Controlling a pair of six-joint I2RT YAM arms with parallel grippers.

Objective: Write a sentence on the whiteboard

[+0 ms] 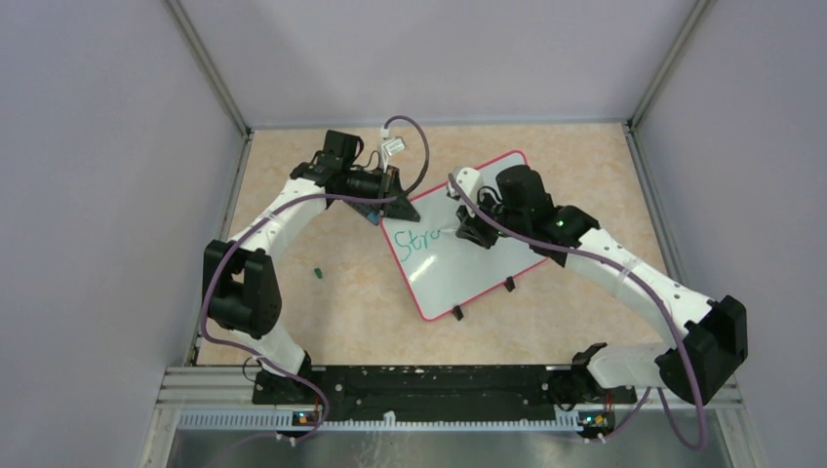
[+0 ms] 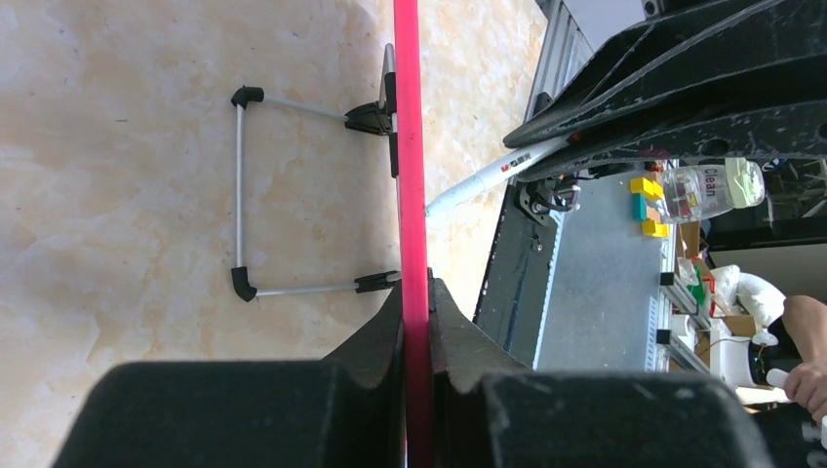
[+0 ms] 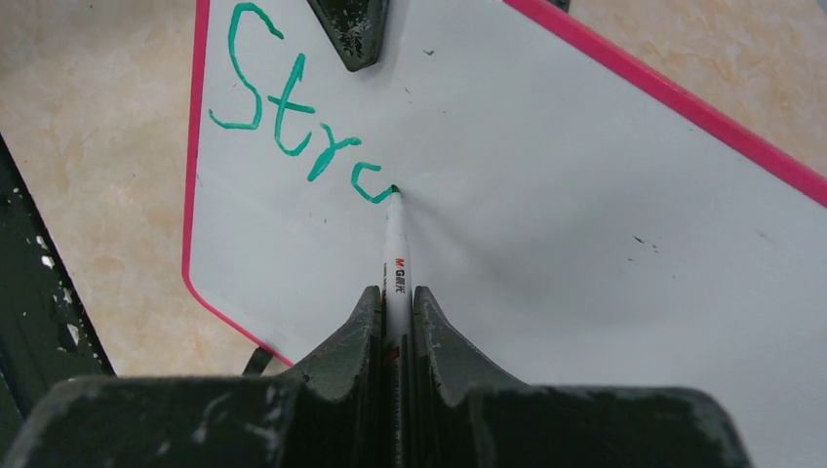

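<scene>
- Pinching the pink rim of the whiteboard [image 1: 468,249], the left gripper [image 2: 417,292] has its jaws drawn narrow, one on each face of the board's edge.
- The whiteboard sits around the middle of the tabletop [image 1: 332,302], somewhat toward the far edge. It is turned at an angle, so one corner points to the far right corner.
- The left gripper's hold is at the board's leftmost corner, on the side facing the tabletop's far left corner.
- The right gripper [image 3: 395,297] reaches over the board from the right side, its jaws closed tight around a marker [image 3: 395,244].
- The marker is white with a red logo on its barrel, and its green tip touches the white surface.
- Green lettering [image 3: 293,127] runs across the board's left part, reading roughly "Stro". The marker tip rests at the end of the last stroke.
- Two black feet [image 1: 507,284] stick out from the board's edge that faces the tabletop's near edge.
- From the left wrist view, a wire stand [image 2: 239,185] with black ends juts from the back of the board.
- A small green piece [image 1: 318,273] lies alone near the tabletop's left edge, well apart from the board.
</scene>
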